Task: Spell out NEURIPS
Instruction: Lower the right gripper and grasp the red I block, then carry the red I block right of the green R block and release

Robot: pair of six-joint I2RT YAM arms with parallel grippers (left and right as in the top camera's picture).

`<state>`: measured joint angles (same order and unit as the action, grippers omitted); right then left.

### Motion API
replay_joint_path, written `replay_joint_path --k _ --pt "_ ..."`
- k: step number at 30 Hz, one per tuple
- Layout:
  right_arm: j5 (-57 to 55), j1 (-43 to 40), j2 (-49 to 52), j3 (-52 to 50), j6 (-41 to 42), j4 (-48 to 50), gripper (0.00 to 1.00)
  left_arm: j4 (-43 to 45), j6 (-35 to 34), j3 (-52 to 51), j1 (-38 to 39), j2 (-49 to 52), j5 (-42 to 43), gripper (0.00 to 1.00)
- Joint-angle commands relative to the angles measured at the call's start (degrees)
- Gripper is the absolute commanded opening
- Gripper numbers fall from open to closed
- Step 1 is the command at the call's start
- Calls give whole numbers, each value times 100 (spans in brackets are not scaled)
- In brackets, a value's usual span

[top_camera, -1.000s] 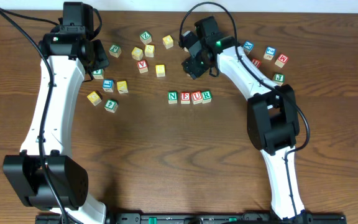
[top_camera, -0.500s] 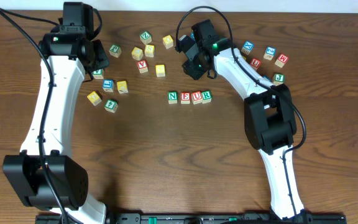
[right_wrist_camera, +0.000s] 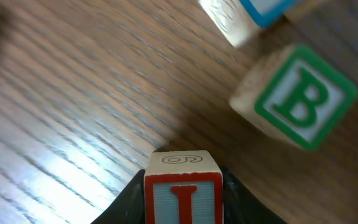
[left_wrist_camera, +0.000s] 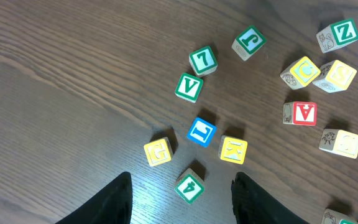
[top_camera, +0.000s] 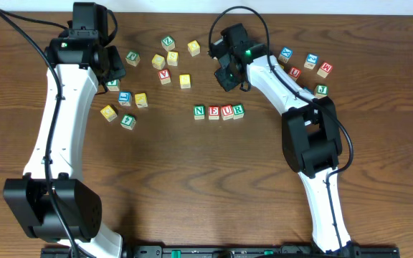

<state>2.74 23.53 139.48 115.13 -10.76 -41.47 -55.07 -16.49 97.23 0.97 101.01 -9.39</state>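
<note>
Dark wood worktop (top_camera: 192,179) holds the NEUR row (top_camera: 219,112) at centre, and the right gripper (top_camera: 225,74), pinching the I block (right_wrist_camera: 183,186) far of it, ought to land it level and upright against the right side of R (top_camera: 238,111).

open tabletop (top_camera: 261,123) right of neur row (top_camera: 219,112)

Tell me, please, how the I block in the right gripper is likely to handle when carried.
The I block looks like rigid wood with flat faces, so it should stay stiff and not roll. The right gripper clamps two opposite sides, so it probably won't twist. Its smooth painted face might slip if gripped loosely.
</note>
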Motion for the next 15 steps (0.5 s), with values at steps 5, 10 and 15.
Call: replay_joint_path --k 5,10,15 --pt "-284 9 -306 125 977 -199 30 2 -26 50 -4 -177 -72 51" --pt "-297 9 -437 125 1207 -299 25 2 -26 50 -4 -177 -72 51" --pt "-435 9 -588 125 1373 -514 22 2 -28 50 -4 -177 -72 51"
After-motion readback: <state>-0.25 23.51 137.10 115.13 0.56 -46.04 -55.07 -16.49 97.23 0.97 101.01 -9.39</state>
